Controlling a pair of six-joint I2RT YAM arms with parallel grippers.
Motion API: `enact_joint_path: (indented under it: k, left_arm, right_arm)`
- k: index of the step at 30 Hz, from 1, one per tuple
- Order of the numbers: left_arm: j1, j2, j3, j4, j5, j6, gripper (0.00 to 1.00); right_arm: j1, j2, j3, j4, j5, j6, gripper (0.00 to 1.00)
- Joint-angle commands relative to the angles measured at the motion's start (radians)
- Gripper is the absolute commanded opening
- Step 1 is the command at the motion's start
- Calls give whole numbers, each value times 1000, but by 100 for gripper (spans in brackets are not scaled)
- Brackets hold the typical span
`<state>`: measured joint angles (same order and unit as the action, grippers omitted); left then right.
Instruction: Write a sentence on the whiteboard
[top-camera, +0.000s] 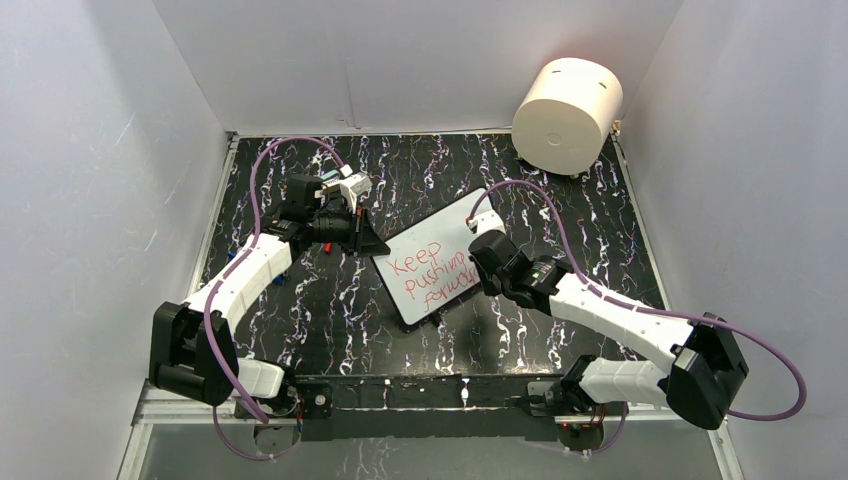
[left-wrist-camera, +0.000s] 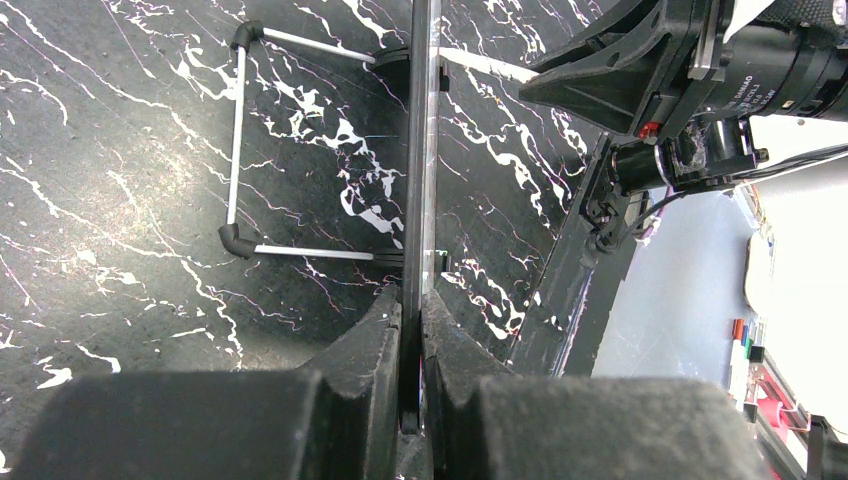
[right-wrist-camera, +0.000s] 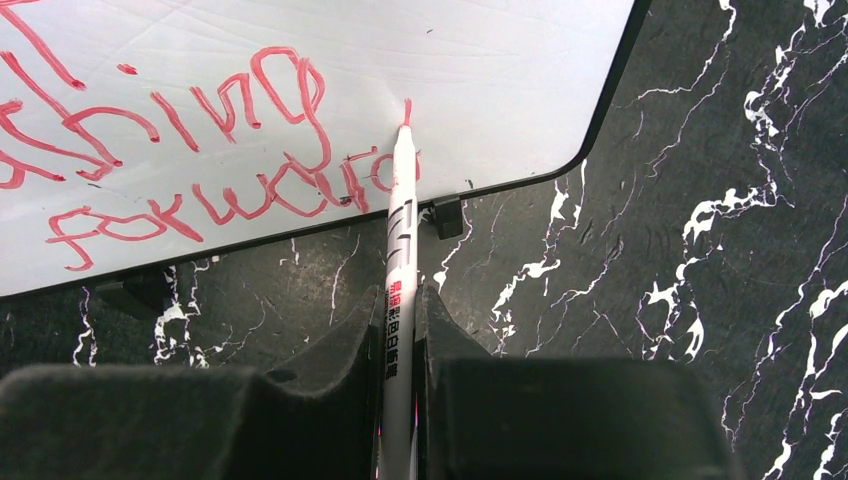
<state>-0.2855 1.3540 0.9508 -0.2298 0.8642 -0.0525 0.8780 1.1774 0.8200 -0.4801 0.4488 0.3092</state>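
Note:
The whiteboard (top-camera: 440, 235) lies slanted in the middle of the black marbled table. The sentence (top-camera: 432, 272), in red, reads "Keep pushing forward" in three slanted lines. My left gripper (top-camera: 377, 243) is shut on the board's left edge. In the left wrist view the board (left-wrist-camera: 421, 150) shows edge-on between the shut jaws of the left gripper (left-wrist-camera: 412, 305). My right gripper (top-camera: 482, 258) is over the board's right side. In the right wrist view it (right-wrist-camera: 400, 300) is shut on a white marker (right-wrist-camera: 400, 230). The red tip touches the board (right-wrist-camera: 480, 60) on the upright stroke of the "d" in "forward" (right-wrist-camera: 220, 200).
A cream cylinder (top-camera: 567, 115) lies on its side at the back right corner. White walls enclose the table on three sides. The board's wire stand (left-wrist-camera: 240, 140) with black feet rests on the table. Small blue items (top-camera: 283, 278) lie under my left arm.

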Motion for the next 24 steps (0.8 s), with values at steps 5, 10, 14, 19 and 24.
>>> enact_joint_path:
  k: [5,10,14,19,24]
  left_arm:
    - [-5,45,-20,-76,-164,48,0]
    - [-4,45,-18,-77,-165,48,0]
    - [-5,45,-20,-76,-163,48,0]
    - [-5,43,-20,-77,-165,48,0]
    - [-4,43,-18,-76,-166,48,0]
  right_arm:
    - [-3,10,-13,-12,-1,23,0]
    - [-4,13,-18,-18,-1,28,0]
    - [-4,14,-21,-18,-3,32,0]
    - [-6,14,-19,-24,0,37,0]
    - [-10,23,-18,-31,-5,46,0]
